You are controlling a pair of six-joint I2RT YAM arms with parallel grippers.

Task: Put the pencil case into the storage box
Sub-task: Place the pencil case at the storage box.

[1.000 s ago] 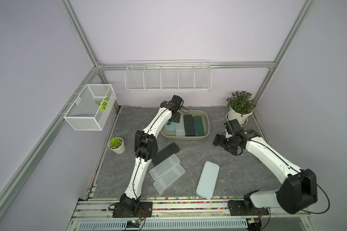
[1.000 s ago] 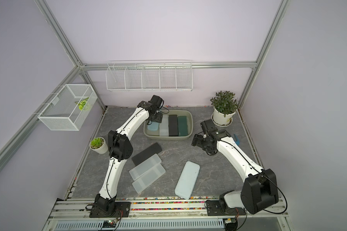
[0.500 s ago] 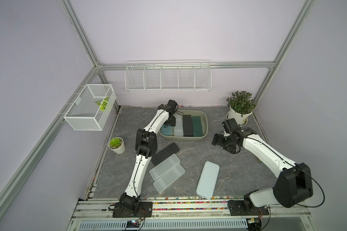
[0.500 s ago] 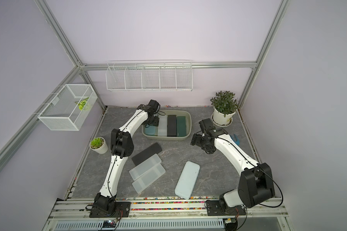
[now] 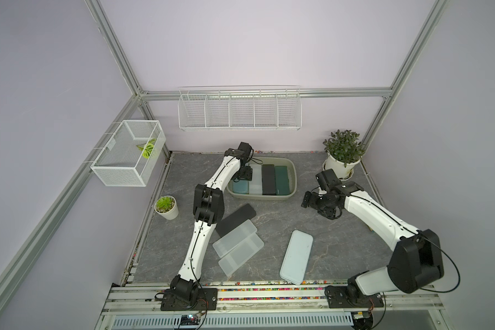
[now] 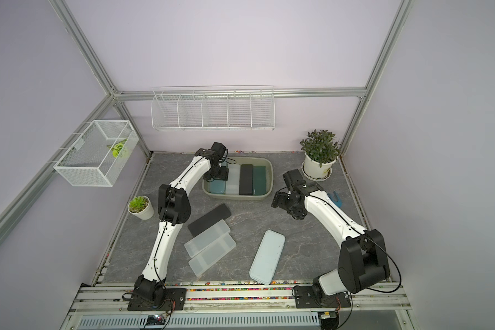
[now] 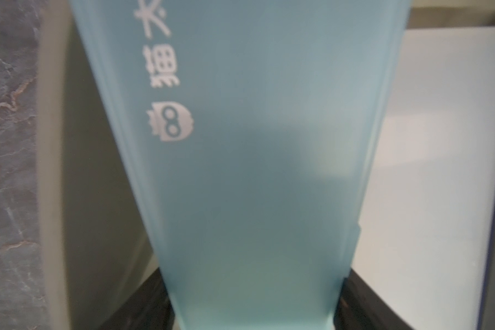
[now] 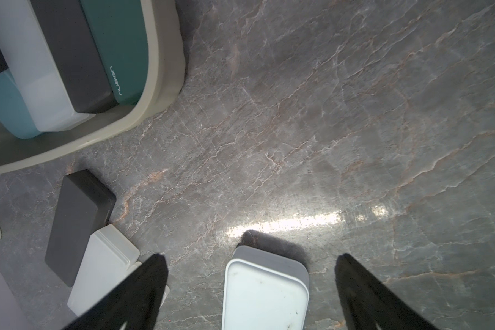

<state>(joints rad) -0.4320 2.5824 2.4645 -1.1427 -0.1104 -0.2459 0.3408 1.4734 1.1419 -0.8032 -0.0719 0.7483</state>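
Blue pencil case [image 5: 240,188] sits low inside the storage box [image 5: 295,183], along the box's left wall, just beside a white translucent case [image 5: 255,183]. A black case [image 5: 268,179] and a dark green case [image 5: 281,180] fill the remaining width. The left gripper [image 5: 245,175] reaches down into the box over the blue case's far end; in the left wrist view its dark fingers [image 7: 132,303] are clamped on either side of it. The box stands by the far edge of the grey surface [image 5: 283,223]. The right gripper [image 8: 252,257] hovers above the surface to the right of the box, fingers wide apart and holding nothing, with a pale lidded case [image 8: 265,291] lying beneath them.
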